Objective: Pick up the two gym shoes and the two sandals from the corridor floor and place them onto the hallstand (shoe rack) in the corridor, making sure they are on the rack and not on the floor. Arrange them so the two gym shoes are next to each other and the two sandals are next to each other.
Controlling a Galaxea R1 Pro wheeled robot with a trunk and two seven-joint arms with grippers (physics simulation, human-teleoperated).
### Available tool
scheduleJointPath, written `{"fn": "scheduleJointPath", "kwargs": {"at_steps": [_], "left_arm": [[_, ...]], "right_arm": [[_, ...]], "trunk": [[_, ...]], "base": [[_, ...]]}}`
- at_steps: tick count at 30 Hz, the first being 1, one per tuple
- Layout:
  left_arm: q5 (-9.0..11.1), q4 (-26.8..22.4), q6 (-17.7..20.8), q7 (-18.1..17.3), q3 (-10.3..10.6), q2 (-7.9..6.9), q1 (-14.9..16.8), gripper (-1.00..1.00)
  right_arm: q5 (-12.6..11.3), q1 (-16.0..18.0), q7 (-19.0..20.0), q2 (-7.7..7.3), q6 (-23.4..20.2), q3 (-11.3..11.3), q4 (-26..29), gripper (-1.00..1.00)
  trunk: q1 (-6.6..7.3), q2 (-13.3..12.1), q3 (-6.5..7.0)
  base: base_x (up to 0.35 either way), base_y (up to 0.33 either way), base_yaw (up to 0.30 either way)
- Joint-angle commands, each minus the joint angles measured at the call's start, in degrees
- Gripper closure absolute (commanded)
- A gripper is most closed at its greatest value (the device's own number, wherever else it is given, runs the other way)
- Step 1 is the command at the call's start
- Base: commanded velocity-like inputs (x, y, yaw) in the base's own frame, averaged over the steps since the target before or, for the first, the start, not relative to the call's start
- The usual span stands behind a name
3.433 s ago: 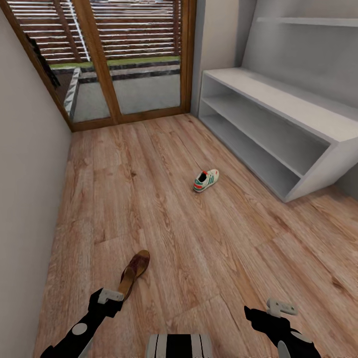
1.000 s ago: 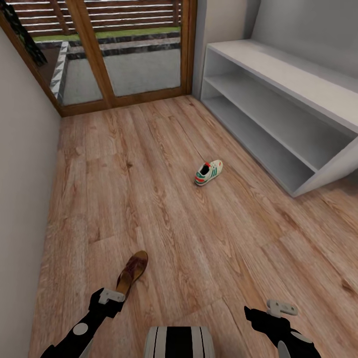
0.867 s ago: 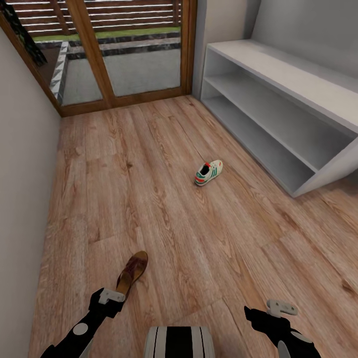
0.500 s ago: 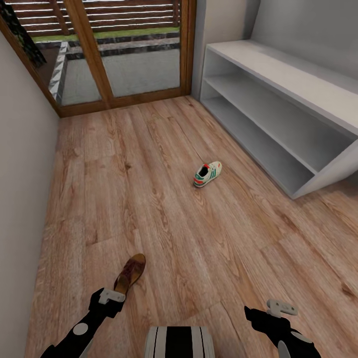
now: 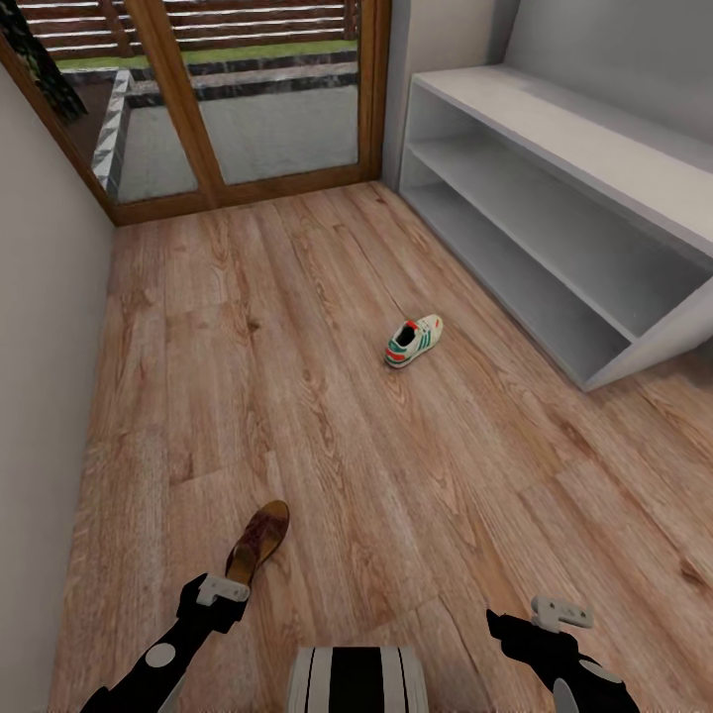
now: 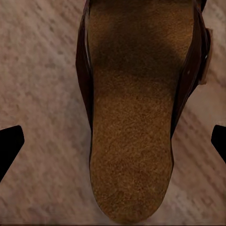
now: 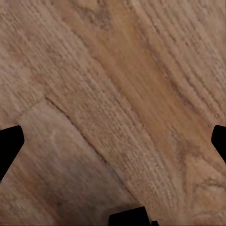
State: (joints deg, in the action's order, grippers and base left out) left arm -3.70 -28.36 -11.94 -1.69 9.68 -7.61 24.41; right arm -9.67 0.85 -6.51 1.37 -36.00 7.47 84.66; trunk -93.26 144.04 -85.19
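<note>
both jaws gape apart, left jaws straddling sandal [image 6: 132,117] above floor [image 5: 416,475].

It is a home corridor: wood-plank floor [image 5: 327,436], pale-grey shoe rack [image 5: 555,198], glazed wooden door [image 5: 228,99] to a garden.

The corridor floor [image 5: 327,465] is light brown wood plank with darker grain streaks and knots. The gym shoe [image 5: 413,341] is white with green side stripes, red accents at heel and tongue, and a dark inside. The sandal [image 5: 257,537] is dark brown at its straps and edge, with a speckled tan-brown footbed [image 6: 132,141]. The hallstand [image 5: 555,198] is pale grey all over. The far door frame [image 5: 188,109] is mid-brown wood; the left wall [image 5: 40,396] is off-white. Both pincers, left [image 5: 220,590] and right [image 5: 561,612], are black on black arms
</note>
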Motion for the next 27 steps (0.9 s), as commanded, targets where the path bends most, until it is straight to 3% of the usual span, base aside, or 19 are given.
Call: {"fn": "scheduleJointPath", "kwargs": {"at_steps": [1,18,27], "left_arm": [[-0.38,0.01,-0.19,0.03,0.08,-0.03,0.02,-1.00],[-0.40,0.01,-0.19,0.03,0.08,-0.09,0.02,-1.00],[-0.38,0.00,-0.19,0.03,0.08,-0.12,0.02,-1.00]], "right_arm": [[-0.61,0.02,-0.43,0.03,-0.21,0.03,0.07,-1.00],[-0.62,0.01,-0.43,0.03,-0.21,0.03,0.07,-1.00],[-0.61,0.02,-0.43,0.03,-0.21,0.02,0.07,-1.00]], "trunk": [[-0.01,0.03,-0.32],[-0.45,0.26,-5.58],[-0.45,0.26,-5.93]], "base": [[0.000,0.000,0.000],[0.000,0.000,0.000],[0.000,0.000,0.000]]}}
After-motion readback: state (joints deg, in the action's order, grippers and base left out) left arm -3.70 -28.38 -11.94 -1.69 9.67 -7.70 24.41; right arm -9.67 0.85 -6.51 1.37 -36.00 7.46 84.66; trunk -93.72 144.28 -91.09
